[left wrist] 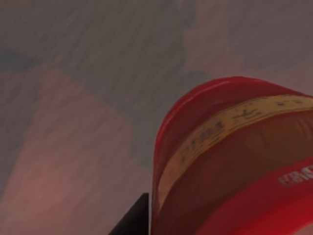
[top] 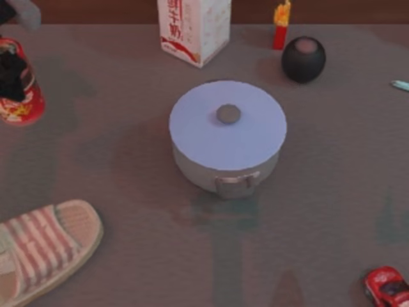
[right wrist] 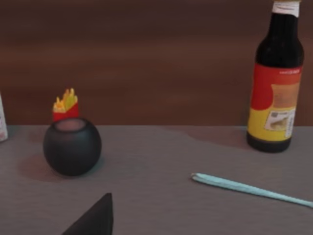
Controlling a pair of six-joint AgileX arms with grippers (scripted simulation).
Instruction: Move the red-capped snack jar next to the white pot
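At the lower right of my left wrist view, the red-capped snack jar (left wrist: pixel 234 161) sits clamped in my left gripper (top: pixel 11 73) at the table's (top: pixel 96 147) left edge, well apart from the white pot (top: pixel 227 137). Only my right wrist view shows a sauce bottle (right wrist: pixel 275 78); I cannot tell whether my right gripper's fingers are open or closed.

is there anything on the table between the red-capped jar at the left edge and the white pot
Nothing visible does. In the top view, the left gripper is on the red-capped snack jar at the table's left edge, and bare tabletop runs from there to the white pot. The striped slipper lies nearer the camera, and the milk carton farther back.

Grey-brown table (top: pixel 96 147), dark wooden backdrop (right wrist: pixel 146 58)
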